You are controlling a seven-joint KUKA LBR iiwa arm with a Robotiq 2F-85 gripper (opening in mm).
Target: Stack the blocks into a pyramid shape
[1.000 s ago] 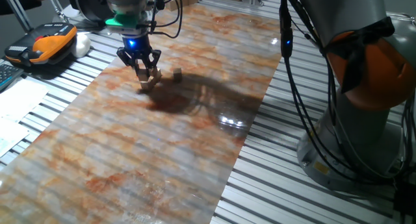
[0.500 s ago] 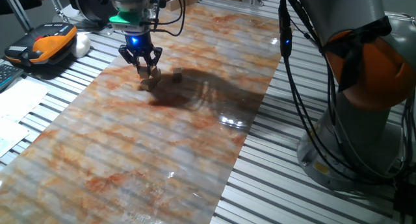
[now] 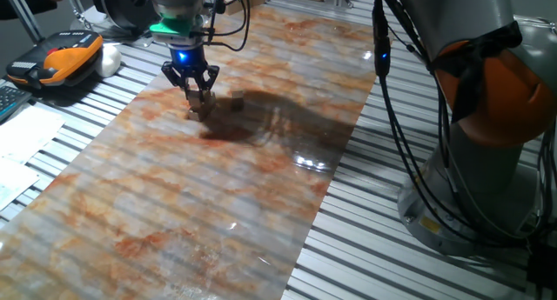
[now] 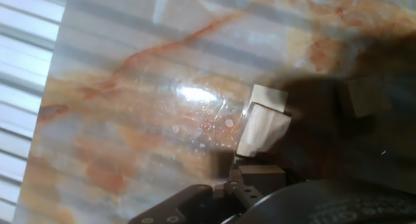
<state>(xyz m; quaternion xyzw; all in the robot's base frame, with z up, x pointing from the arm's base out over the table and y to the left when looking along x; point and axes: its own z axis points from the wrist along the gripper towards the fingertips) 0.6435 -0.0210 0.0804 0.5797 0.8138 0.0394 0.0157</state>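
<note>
Marbled orange-grey mat (image 3: 218, 187) lies across the slatted table (image 3: 409, 265). KUKA arm base (image 3: 487, 117) stands at 3 o'clock of the mat. Orange-and-black device (image 3: 65, 56) sits off the mat at 9 o'clock. Gripper (image 3: 199, 98) hangs over the mat's far end, fingers narrowed around a wooden block (image 3: 201, 101), with another block (image 3: 198, 112) directly beneath. A third, lone block (image 3: 237, 98) rests nearby at 3 o'clock of the gripper, apart from it. Hand view: held block (image 4: 262, 128) overlaps the one below (image 4: 270, 96); lone block (image 4: 364, 97) in shadow.
</note>
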